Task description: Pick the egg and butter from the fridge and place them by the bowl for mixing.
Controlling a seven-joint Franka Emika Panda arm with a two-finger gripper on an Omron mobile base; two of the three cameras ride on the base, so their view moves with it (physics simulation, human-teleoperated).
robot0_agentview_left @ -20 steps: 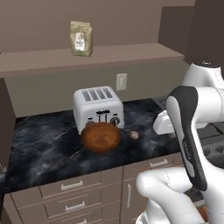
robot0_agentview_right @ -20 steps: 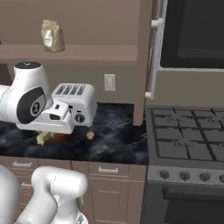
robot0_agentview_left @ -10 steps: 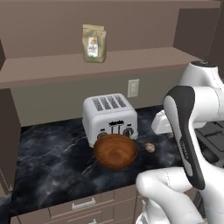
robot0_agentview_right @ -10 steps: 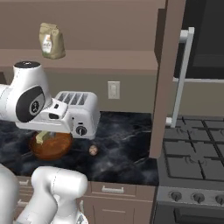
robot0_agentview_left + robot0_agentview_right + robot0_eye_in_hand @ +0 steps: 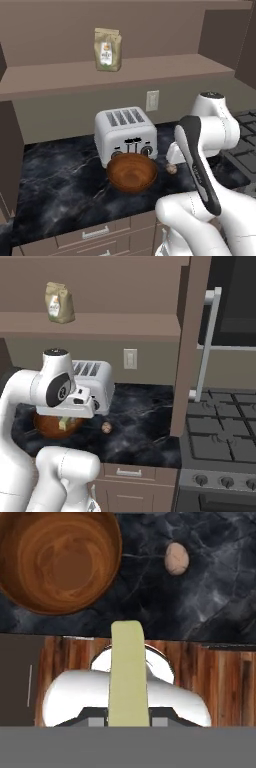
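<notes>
Butter [image 5: 128,677]: pale-yellow stick, held in the gripper [image 5: 128,719], jaws closed narrow on its near end. In the hand view its long axis runs straight up the middle of the frame, from the bottom edge toward the counter edge; the far end reaches just over the dark marble. In the right base view a small pale piece of the butter [image 5: 63,424] shows under the hand, at the left of the frame in front of the bowl.

Bowl [image 5: 59,559]: reddish-brown, round, upper left of the hand view, upright, on the dark marble counter [image 5: 215,597]. In the left base view the bowl [image 5: 132,172] sits at centre frame, just in front of the white toaster [image 5: 126,135].

Egg [image 5: 176,558]: small tan oval, upper right of centre in the hand view, on the counter beside the bowl, apart from it. Its long axis runs roughly up the frame. In the left base view the egg [image 5: 171,169] lies just right of the bowl.

Arm: in the left base view it rises from the lower right, elbow high at right of frame, forearm folding back down. In the right base view the wrist sits at left of frame with the hand low, over the counter's front edge.

Paper bag [image 5: 107,49] stands on the shelf, upper left of centre.
</notes>
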